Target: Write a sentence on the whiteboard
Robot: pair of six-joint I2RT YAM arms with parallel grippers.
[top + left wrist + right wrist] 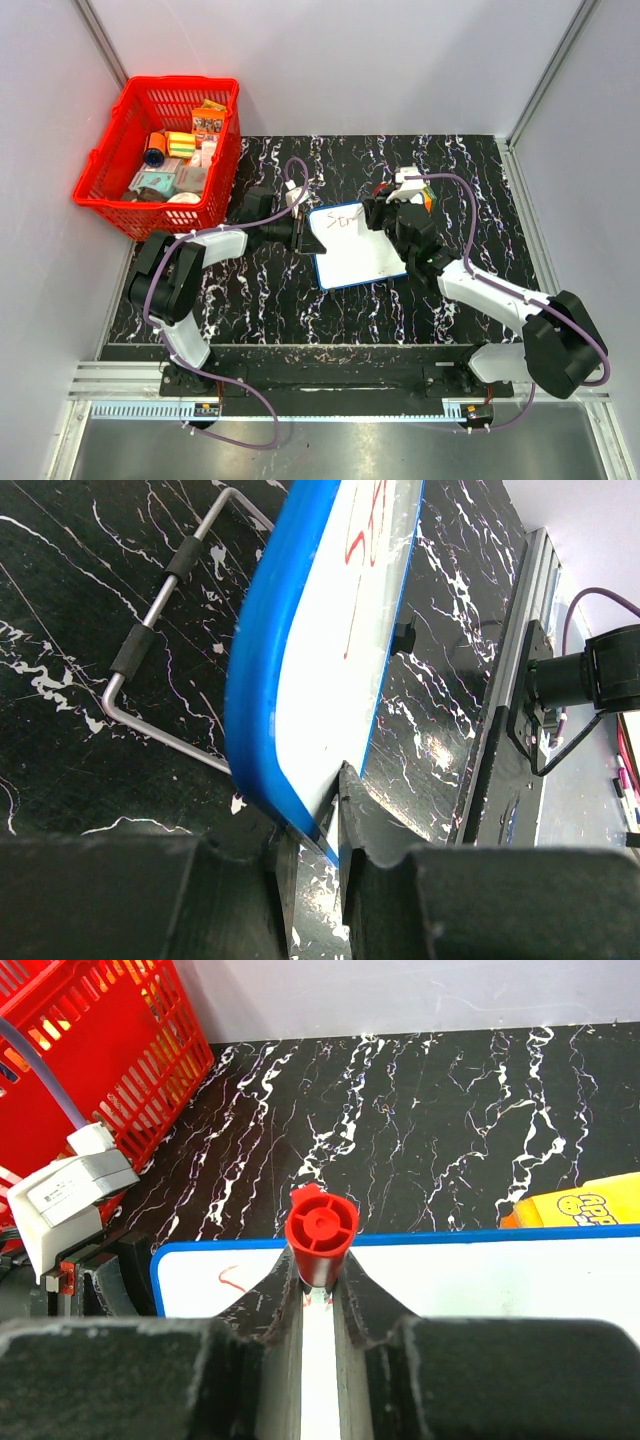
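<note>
Whiteboard (352,250) stood propped at a slant on the black table (260,300), long axis left to right, its left edge pinched by the left gripper (300,235). Sentence strokes (345,217) sat at its top left. Just right of them hung the right gripper (388,215), clamped on a red-ended marker (322,1225), with blank board farther right.

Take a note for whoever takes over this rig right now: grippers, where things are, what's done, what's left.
Left gripper: shut on the edge of the white, blue-framed whiteboard.
Right gripper: shut on a red-ended marker, at the board's upper right.
Board: mid black marbled table.
Done: a few red strokes of the sentence along the top.
Left: the rest; most of the board is blank.
</note>
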